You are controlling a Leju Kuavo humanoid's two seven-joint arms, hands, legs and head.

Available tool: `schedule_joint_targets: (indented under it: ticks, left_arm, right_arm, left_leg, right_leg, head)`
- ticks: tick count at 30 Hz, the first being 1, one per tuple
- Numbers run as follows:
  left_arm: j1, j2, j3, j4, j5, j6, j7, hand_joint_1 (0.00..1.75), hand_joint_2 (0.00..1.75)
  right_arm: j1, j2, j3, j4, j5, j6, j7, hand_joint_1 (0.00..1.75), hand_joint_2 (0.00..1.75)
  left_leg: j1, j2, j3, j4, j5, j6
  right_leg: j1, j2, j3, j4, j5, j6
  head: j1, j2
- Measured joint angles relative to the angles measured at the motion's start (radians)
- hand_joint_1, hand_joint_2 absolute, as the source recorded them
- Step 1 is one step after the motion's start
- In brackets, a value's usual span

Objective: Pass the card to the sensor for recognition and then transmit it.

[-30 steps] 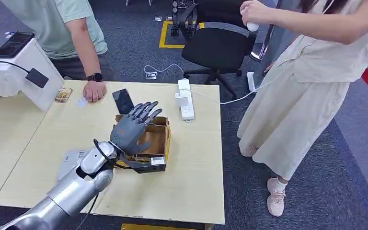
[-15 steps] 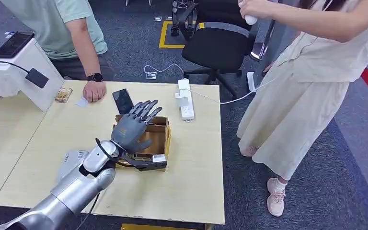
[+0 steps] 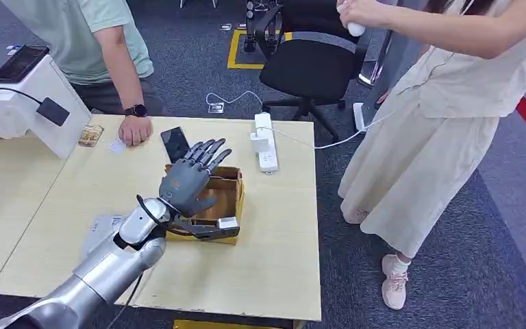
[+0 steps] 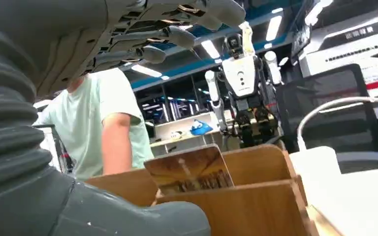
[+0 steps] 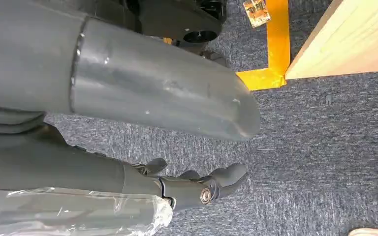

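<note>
The left hand point(image 3: 186, 184), released with its fingers spread and holding nothing, has drifted slightly toward the far side over the last second and now hovers above the wooden box point(image 3: 230, 199) near the middle of the counter point(image 3: 281, 260); the shift is small, which suggests the reach for the card has only begun. In the left wrist view, the card point(image 4: 189, 170) stands upright and slightly tilted in a slot of the box, its brown printed face glossy and its corners rounded, just beyond the open palm. The box is of thin wooden panels with visible grain, with thin upright partitions; the counter is smooth pale wood laminate. The right hand point(image 5: 197, 186) hangs over grey carpet beside the counter's edge, its dark fingers extended and holding nothing. The white sensor stand point(image 3: 38, 110) sits at the far left, well apart from the box. A person's hand point(image 3: 135, 129) rests on the far edge of the counter.
</note>
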Motion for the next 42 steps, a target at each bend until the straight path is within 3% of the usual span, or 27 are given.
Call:
schedule_joint_targets:
  ticks: [10, 20, 25, 33, 42]
  left_arm:
    - [-0.012, -0.012, 0.0, 0.0, -0.052, 0.004, 0.04, 0.0, 1.75]
    - [-0.019, -0.018, 0.0, 0.039, -0.061, 0.014, 0.039, 0.0, 1.75]
    - [-0.018, -0.026, 0.0, 0.068, -0.03, 0.007, 0.024, 0.0, 1.75]
    - [-0.002, -0.026, 0.0, 0.057, 0.042, 0.0, -0.077, 0.0, 1.75]
    - [0.001, -0.036, -0.026, 0.005, 0.057, -0.017, -0.078, 0.0, 1.75]
  right_arm:
    - [0.0, 0.0, 0.0, 0.0, -0.004, -0.001, 0.0, 0.0, 0.0]
    - [0.0, 0.0, 0.001, 0.0, -0.002, -0.001, 0.0, 0.0, 0.0]
    - [0.001, 0.0, 0.001, 0.0, -0.005, -0.001, 0.0, 0.0, 0.0]
    - [0.002, 0.0, 0.003, 0.002, -0.002, 0.0, 0.0, 0.0, 0.0]
    - [0.0, 0.0, 0.008, 0.002, -0.001, 0.0, 0.003, 0.0, 0.0]
  left_leg:
    - [0.0, 0.0, 0.0, 0.0, 0.0, 0.0]
    - [0.0, 0.0, 0.0, 0.0, 0.0, 0.0]
    - [0.0, 0.0, 0.0, 0.0, 0.0, 0.0]
    - [0.0, 0.0, 0.0, 0.0, 0.0, 0.0]
    - [0.0, 0.0, 0.0, 0.0, 0.0, 0.0]
  right_leg:
    - [0.0, 0.0, 0.0, 0.0, 0.0, 0.0]
    - [0.0, 0.0, 0.0, 0.0, 0.0, 0.0]
    - [0.0, 0.0, 0.0, 0.0, 0.0, 0.0]
    - [0.0, 0.0, 0.0, 0.0, 0.0, 0.0]
    - [0.0, 0.0, 0.0, 0.0, 0.0, 0.0]
  head:
    - [0.0, 0.0]
    - [0.0, 0.0]
    - [0.0, 0.0]
    - [0.0, 0.0]
    - [0.0, 0.0]
